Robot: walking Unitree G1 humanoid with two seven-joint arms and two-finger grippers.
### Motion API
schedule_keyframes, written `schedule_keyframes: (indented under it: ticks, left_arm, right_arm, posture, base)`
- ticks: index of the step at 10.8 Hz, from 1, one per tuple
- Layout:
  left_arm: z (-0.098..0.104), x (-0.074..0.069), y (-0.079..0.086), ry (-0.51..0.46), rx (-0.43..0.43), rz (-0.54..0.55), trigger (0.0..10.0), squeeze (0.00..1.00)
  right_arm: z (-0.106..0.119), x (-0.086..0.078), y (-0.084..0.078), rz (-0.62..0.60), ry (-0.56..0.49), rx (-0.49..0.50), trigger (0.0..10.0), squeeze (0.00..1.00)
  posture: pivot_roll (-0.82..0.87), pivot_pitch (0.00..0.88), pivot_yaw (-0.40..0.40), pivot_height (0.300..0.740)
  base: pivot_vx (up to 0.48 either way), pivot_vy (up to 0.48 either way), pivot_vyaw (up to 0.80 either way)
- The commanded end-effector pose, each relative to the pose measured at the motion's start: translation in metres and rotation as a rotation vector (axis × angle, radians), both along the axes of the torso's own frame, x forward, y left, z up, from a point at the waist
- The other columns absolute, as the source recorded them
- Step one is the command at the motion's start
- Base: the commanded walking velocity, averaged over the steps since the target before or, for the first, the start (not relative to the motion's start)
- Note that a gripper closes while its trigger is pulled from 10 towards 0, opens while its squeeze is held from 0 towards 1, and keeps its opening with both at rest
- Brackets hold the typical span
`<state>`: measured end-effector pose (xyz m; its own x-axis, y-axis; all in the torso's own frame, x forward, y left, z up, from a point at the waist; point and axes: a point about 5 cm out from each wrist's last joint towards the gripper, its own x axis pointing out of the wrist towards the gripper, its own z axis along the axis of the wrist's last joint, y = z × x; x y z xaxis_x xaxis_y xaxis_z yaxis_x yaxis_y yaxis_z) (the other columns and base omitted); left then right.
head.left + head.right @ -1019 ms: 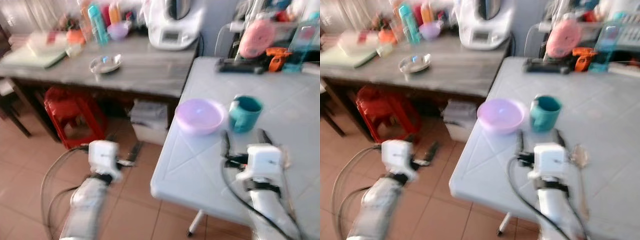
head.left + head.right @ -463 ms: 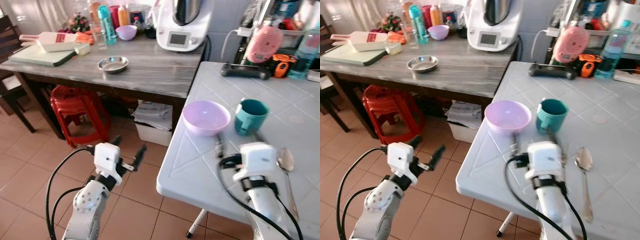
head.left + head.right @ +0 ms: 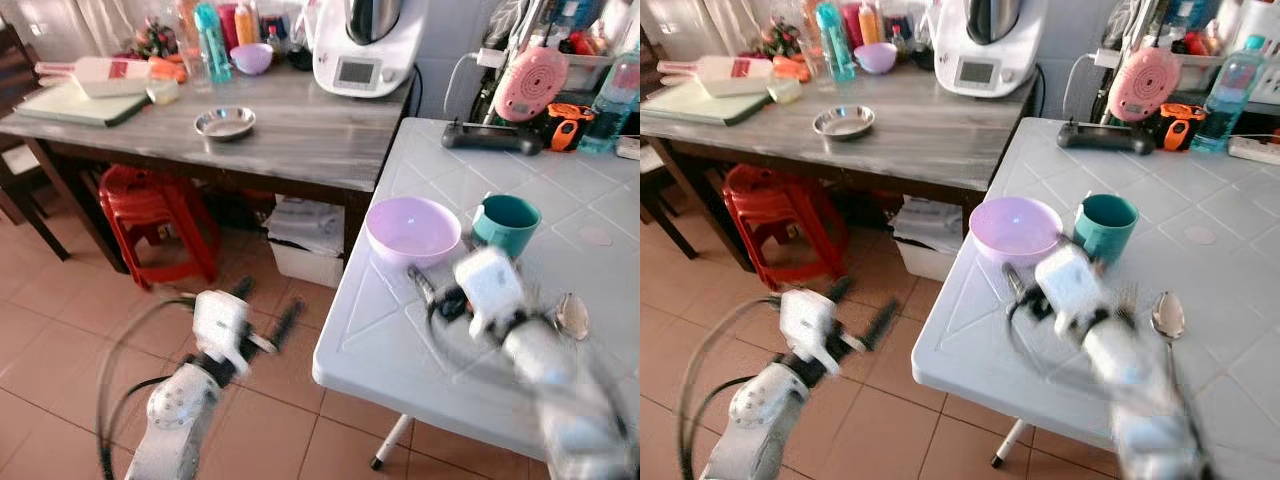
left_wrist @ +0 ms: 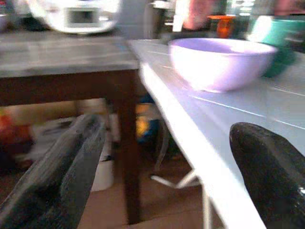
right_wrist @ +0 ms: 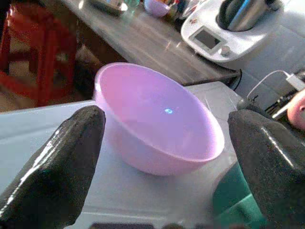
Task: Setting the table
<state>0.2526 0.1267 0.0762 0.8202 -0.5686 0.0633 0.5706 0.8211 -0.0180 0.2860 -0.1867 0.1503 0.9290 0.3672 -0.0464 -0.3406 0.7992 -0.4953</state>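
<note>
1. Our right gripper (image 5: 162, 157) hovers above the white table (image 3: 400, 330) near its front-left corner, fingers (image 5: 52, 167) spread wide apart and holding nothing, aimed at the bowl (image 3: 412, 230).
2. The bowl, lilac and empty, sits upright near the table's left edge; in the right wrist view it lies between our two fingers but apart from both.
3. A teal mug (image 3: 505, 224) stands just beside the bowl, further from the left edge.
4. A spoon (image 3: 1167, 318) lies flat nearer the front edge.
5. Our left gripper (image 4: 162, 157) hangs over the tiled floor (image 3: 60, 330) beside the table, fingers wide apart, empty.
</note>
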Motion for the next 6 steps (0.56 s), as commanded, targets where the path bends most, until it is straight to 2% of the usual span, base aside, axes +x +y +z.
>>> schedule_keyframes:
  ticks: [1, 2, 6]
  left_arm:
    - [0.004, 0.000, 0.000, -0.030, -0.002, -0.022, 10.0, 0.00]
    - [0.004, 0.001, 0.000, -0.019, -0.018, -0.012, 10.0, 0.00]
    - [0.000, -0.003, -0.001, -0.022, 0.006, -0.038, 10.0, 0.00]
  right_arm:
    - [-0.003, 0.003, 0.002, 0.035, 0.036, -0.014, 10.0, 0.00]
    - [-0.001, 0.008, 0.001, 0.049, 0.063, -0.010, 10.0, 0.00]
    - [0.002, 0.033, 0.013, 0.225, 0.155, -0.133, 10.0, 0.00]
  posture:
    - [0.01, 0.061, 0.031, 0.740]
    - [0.02, 0.063, 0.028, 0.740]
    - [0.03, 0.069, 0.024, 0.740]
  base:
    - [0.000, 0.000, 0.00]
    - [0.000, 0.000, 0.00]
    - [0.000, 0.000, 0.00]
